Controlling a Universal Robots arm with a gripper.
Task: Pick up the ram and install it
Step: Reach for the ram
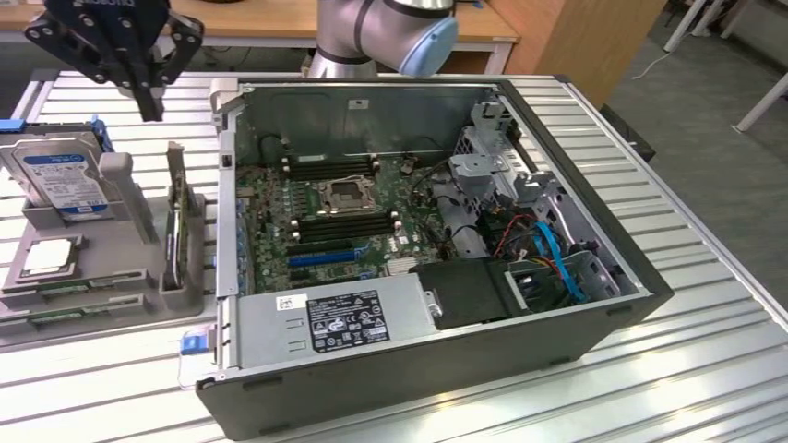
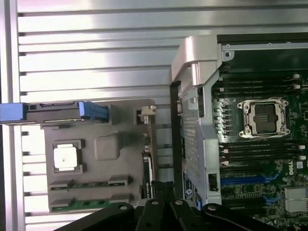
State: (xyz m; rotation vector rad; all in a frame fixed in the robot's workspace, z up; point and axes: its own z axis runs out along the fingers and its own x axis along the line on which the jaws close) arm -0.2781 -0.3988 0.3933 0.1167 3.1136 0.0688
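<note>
The gripper is hovering empty, fingers together. The thin green circuit-board ram stick is standing on edge below it in a grey plastic tray. Advisable: opening fingers, squaring them across its faces.

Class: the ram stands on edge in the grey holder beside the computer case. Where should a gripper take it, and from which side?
Probably take the ram by the middle of its free upper long edge, coming from straight above and pinching its two flat faces. It stands on edge, and the grey holder takes up its ends and lower edge.
</note>
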